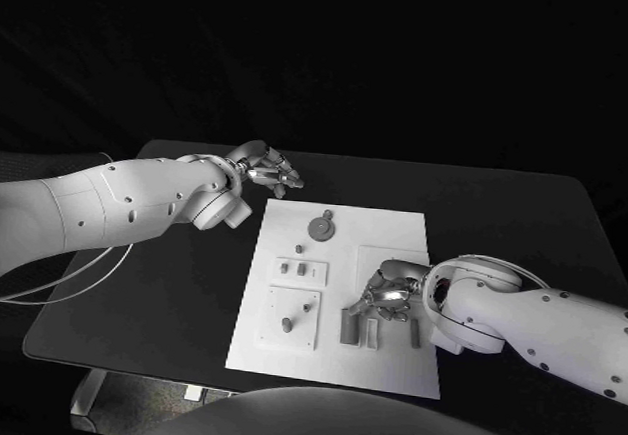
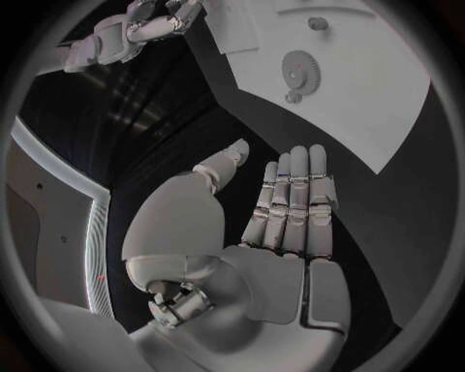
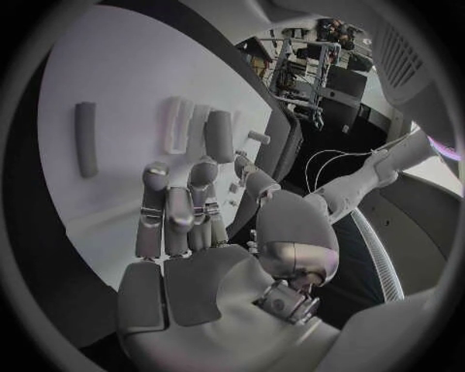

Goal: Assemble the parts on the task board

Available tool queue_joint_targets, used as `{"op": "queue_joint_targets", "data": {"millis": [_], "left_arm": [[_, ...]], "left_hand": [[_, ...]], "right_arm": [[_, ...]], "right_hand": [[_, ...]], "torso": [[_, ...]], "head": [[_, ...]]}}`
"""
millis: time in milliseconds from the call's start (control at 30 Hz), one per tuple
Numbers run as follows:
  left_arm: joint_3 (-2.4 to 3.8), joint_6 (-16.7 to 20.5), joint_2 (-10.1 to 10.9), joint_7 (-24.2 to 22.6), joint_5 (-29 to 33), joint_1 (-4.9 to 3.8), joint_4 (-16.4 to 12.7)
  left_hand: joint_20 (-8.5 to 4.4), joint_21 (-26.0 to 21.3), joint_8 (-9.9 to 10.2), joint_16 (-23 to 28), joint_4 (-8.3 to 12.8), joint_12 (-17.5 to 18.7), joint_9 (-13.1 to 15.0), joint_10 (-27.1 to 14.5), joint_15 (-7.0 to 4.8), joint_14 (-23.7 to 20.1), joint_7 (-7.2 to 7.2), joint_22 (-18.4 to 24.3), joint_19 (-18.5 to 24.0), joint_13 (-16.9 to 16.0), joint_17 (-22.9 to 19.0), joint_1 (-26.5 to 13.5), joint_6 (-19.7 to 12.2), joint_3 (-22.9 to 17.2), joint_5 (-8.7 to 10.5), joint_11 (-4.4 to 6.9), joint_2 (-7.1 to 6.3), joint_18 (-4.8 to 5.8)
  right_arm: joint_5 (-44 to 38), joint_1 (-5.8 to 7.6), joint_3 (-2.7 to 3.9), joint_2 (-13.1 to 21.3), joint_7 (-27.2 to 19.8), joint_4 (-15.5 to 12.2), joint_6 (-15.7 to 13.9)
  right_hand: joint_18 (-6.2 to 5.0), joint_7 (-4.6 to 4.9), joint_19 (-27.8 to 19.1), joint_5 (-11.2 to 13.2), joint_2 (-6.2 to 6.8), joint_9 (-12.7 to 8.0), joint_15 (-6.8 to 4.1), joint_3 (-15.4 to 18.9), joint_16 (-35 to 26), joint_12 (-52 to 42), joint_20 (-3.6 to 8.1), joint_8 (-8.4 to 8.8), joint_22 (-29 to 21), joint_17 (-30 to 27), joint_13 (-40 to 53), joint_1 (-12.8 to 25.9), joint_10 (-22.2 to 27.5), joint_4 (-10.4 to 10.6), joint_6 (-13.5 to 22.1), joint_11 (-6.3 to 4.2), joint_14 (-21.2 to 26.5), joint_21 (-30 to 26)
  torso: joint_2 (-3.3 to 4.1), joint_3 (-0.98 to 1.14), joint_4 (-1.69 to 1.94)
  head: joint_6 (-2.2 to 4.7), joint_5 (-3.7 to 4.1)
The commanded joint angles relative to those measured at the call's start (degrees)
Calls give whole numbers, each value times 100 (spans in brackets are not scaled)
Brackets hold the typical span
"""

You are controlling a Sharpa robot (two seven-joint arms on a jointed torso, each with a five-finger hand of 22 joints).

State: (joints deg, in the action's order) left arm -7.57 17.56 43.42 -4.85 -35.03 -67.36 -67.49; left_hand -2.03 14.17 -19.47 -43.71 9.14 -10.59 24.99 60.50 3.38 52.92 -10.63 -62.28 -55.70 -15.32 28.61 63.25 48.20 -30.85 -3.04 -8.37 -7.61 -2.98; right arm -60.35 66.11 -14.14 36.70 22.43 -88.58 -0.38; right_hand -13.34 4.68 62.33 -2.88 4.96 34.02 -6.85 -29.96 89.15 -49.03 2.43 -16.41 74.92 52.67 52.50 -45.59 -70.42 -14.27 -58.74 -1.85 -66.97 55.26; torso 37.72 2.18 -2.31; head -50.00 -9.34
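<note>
A black table (image 1: 517, 217) carries one thing directly — the white task board (image 1: 382, 282), lying at its middle.

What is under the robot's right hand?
The right hand hangs over the white task board, above long grey parts lying side by side. In the right wrist view its fingers cover part of the board, so anything beneath them is hidden.

A dark surface (image 1: 517, 207) with rounded corners carries everything, its top plain and matte. A thin pale cable (image 1: 86, 277) loops over the surface's left edge and trails down past it. Beyond the surface's far edge the surroundings are black.
</note>
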Motion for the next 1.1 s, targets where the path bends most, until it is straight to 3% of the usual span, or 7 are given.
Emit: {"op": "queue_joint_targets", "data": {"millis": [33, 300, 567, 633, 700, 867, 1100], "left_arm": [[4, -73, -7, -10, -21, -5, -8], [4, -74, -8, 0, -27, -5, -5], [4, -78, -7, 1, -27, -5, -6], [4, -78, -2, 8, -27, -5, -4], [4, -81, -2, 10, -27, -5, -2], [4, -90, -1, 14, -27, -5, -5], [3, -93, 12, 19, -27, -5, -2]], "left_hand": [[-8, -32, 25, 27, -30, -22, 9, -33, 17, 41, 23, -9, -25, 7, 8, 8, -22, 0, 16, 12, 57, -51], [-8, -32, 26, 29, -35, -22, 8, -35, 17, 41, 22, -10, -25, 8, 11, 4, -23, 1, 16, 11, 61, -51], [-8, -33, 27, 31, -41, -22, 8, -36, 17, 42, 22, -11, -25, 10, 15, 0, -23, 1, 16, 11, 67, -51], [-8, -33, 27, 32, -42, -22, 8, -36, 17, 42, 22, -11, -25, 11, 16, -1, -23, 2, 16, 11, 68, -51], [-7, -34, 28, 33, -46, -23, 8, -36, 17, 42, 21, -12, -25, 11, 18, -5, -24, 3, 16, 10, 70, -50], [-7, -34, 30, 35, -51, -23, 7, -38, 17, 43, 21, -13, -25, 13, 21, -9, -25, 4, 16, 10, 71, -50], [-8, -34, 31, 36, -56, -23, 7, -40, 17, 44, 20, -14, -26, 15, 25, -13, -27, 6, 16, 9, 73, -51]], "right_arm": [[-129, -5, 0, -45, -147, 31, -33], [-195, -5, 0, -123, -25, 161, -26], [-226, -6, 0, -180, 75, 233, 144], [-225, -6, 0, -165, 45, 220, 145], [-230, -6, 0, -153, 7, 207, 126], [-213, -6, 0, -102, -47, 123, 118], [-476, -5, 0, 36, 36, -90, 138]], "right_hand": [[-166, 6, 9, 2, -78, 8, 2, 12, -38, -18, -25, -7, 51, 19, -3, -48, -38, -63, -47, 18, -50, 14], [-166, -2, 18, 2, -352, 15, 10, 91, -37, -14, -46, -10, 49, 72, -18, -63, -65, -117, -79, 10, -99, 13], [-166, 0, 11, 3, -377, 13, 14, 159, -42, -7, -58, 1, 49, 45, -25, -5, -66, -128, -76, 12, -84, 8], [-166, 11, -6, 3, -225, 3, 16, 236, -57, 11, -70, 24, 44, -24, -35, 114, -43, -92, -46, 24, -31, -5], [-166, 29, -31, -378, -36, -19, 15, 179, -91, 37, -77, 67, 23, -126, -48, 214, -3, 57, 6, 46, 53, -46], [-166, 64, -64, -113, 448, -65, 26, 86, -136, 60, -87, 155, -1, -272, -55, 514, 79, 446, 115, 84, 197, -99], [-166, 119, -116, -53, 898, -100, 50, -112, -146, 38, -66, 245, 3, -247, -22, 890, 197, 997, 262, 121, 282, -130]], "torso": [[1, 0, 0], [1, 0, 0], [1, 0, 0], [1, 0, 0], [1, 0, 0], [2, 0, -1], [1, 0, 0]], "head": [[0, -8], [0, -11], [0, -12], [0, -19], [0, -16], [0, -23], [0, -27]]}}
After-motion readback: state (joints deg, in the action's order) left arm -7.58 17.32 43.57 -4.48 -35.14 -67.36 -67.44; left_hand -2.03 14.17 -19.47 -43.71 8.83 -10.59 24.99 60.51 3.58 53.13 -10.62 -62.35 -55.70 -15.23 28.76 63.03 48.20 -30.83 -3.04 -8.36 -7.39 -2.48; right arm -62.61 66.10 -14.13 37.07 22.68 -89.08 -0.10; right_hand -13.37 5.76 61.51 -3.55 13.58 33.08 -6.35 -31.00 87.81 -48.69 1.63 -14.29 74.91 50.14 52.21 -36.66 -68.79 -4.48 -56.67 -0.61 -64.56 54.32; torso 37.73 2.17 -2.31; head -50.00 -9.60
